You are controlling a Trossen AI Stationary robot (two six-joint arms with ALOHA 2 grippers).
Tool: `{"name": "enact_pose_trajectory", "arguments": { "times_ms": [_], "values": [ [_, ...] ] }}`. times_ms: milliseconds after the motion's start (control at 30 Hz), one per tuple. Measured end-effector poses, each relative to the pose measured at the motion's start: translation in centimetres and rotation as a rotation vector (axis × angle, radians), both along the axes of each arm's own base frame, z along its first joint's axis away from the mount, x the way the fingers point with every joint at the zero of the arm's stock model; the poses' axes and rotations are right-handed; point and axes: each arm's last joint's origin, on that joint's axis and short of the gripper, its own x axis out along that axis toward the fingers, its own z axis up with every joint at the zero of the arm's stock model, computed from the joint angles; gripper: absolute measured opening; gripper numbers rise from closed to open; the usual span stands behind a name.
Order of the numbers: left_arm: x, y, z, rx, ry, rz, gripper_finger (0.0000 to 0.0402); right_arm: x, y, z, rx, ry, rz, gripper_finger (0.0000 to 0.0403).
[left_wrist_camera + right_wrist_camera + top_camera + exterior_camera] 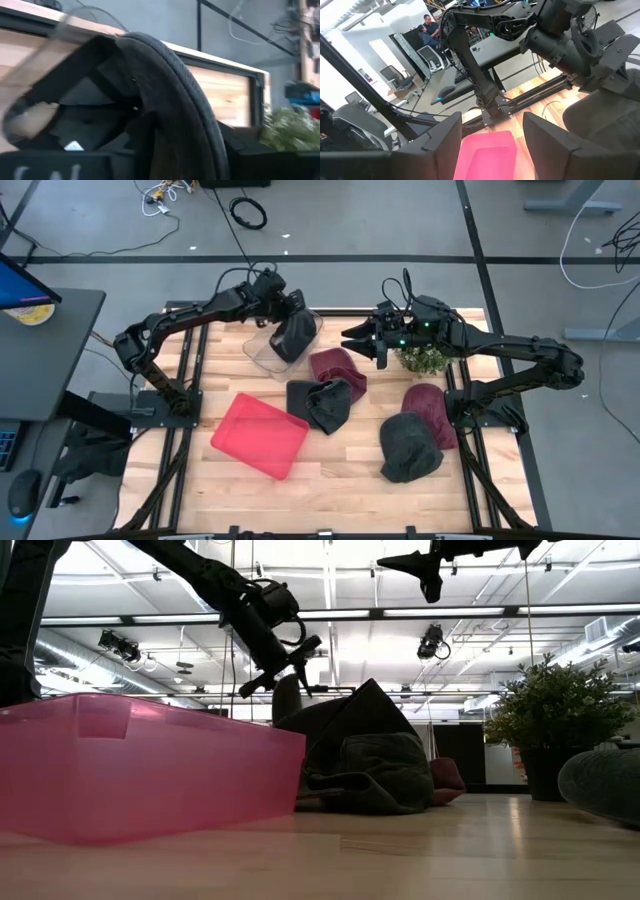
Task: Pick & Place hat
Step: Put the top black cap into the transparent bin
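bench [330, 470]: pale wood slats | pink bin [259, 436]: glossy plastic, lower left | left gripper [297, 315]: upper centre, at dark brimmed hat [294, 338] in clear tub [262, 356], grip unclear | right gripper [352, 340]: right of it, fingers parted, empty

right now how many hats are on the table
5. A dark hat at the left gripper, over the clear bin; two maroon hats, centre and right; a dark one mid-table; a dark one front right. Others may be hidden underneath.
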Motion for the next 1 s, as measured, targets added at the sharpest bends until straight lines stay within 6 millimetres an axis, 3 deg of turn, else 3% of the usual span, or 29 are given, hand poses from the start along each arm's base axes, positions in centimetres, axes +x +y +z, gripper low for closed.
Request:
{"name": "enact_pose_trajectory", "arguments": {
  "times_ms": [133, 267, 733, 1000],
  "values": [
    [-0.1, -0.2, -0.2, 0.006, 0.047, -0.038, 0.0183, 0.0, 0.0, 0.0, 0.0, 0.0, 0.0, 0.0212],
    [-0.1, -0.3, -0.9, -0.005, 0.094, -0.03, 0.0185, 0.0, 0.0, 0.0, 0.0, 0.0, 0.0, 0.0212],
    [2.1, -0.1, -5.3, -0.097, 0.18, -0.085, 0.0125, 0.0, 0.0, -0.2, 0.004, 0.015, 0.0, 0.0212],
    [2.1, 0.2, -5.5, -0.062, 0.194, -0.115, 0.0104, 0.0, 0.0, -0.4, 0.011, 0.044, 0.0, 0.0212]
  ]
}}
